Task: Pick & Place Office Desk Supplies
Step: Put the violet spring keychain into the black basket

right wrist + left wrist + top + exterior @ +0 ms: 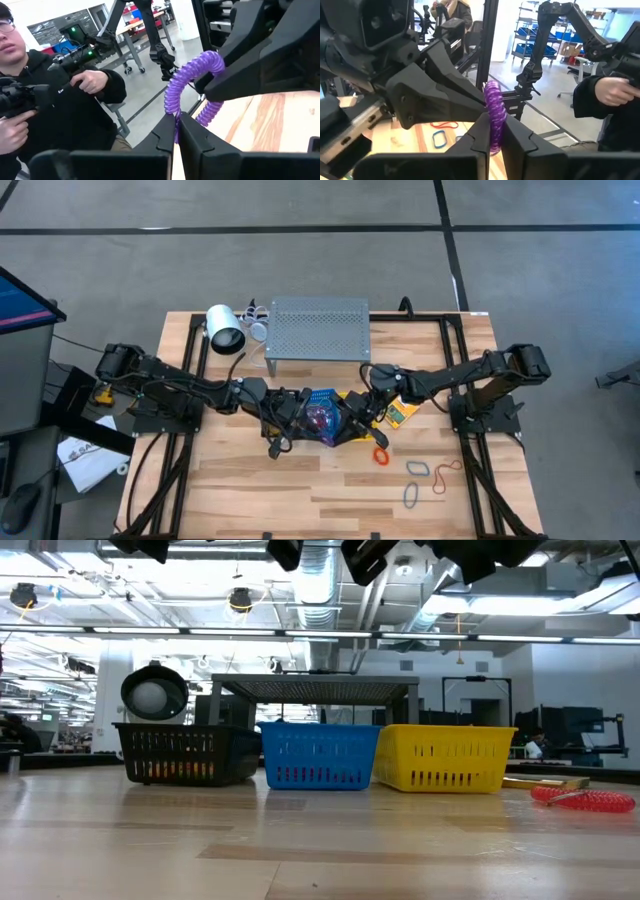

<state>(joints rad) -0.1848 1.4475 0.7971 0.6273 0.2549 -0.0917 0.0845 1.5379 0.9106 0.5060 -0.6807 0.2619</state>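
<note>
The purple coiled loop (192, 82) is a springy spiral cord, glossy and tightly wound, bent into an arc between the two arms above the middle of the table. The left gripper (493, 142) is clenched on one part of it, the coil standing up out of its pinched fingertips; the right gripper (176, 127) is clenched on another part, the cord curving up from its tips toward the left arm's dark fingers. From above, the purple loop (320, 420) shows only as a small violet patch over the blue basket (318, 398), where both grippers meet. That view alone lays out the rest of the supplies: a red-orange coiled loop (381, 454) just past the grippers, a grey-blue loop (417, 469), another grey-blue loop (412, 496), a thin orange loop (442, 476) nearer the right front corner, and a yellow-and-green crayon box (399, 412) under the right arm. The table-level view does not show the purple loop, but it shows the black basket (185, 753), blue basket and yellow basket (442, 757) in a row. The wrist views show a person (55, 105) standing beyond the table.
</note>
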